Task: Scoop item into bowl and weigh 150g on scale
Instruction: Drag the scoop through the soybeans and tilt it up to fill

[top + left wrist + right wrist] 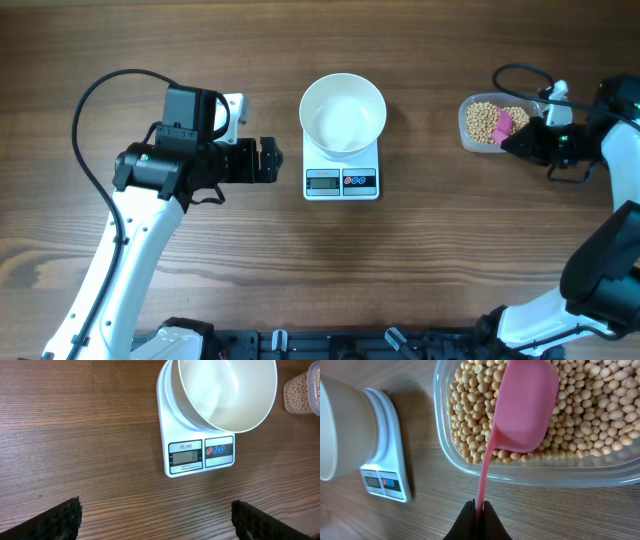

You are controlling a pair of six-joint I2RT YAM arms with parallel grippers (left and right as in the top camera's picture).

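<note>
- Right gripper (pixel 477 521) is clenched hard on the thin handle of a pink scoop (pixel 525 407), jaws pinching its very end.
- The scoop's head sits over the beans (pixel 590 415), a heap of pale-tan ones inside a clear tub (pixel 530 479).
- That tub stands well apart from the scale (pixel 341 180), out on its right, toward the right arm.
- Over to the left gripper (pixel 155 527): released, jaws spread wide, nothing between them.
- It hangs above the bare wooden table (pixel 75 435), near the scale's left side, pointing at it.
- The bowl (pixel 343 112) rests on the scale's platform, behind the display, its white inside bare.
- On the scale's front edge, "SF-400" is printed above the grey display.
- The display shows a single digit that looks like 0.
- Beside the display is a panel with three round buttons, one red and two blue.
- The small print under the display is too tiny to read.
</note>
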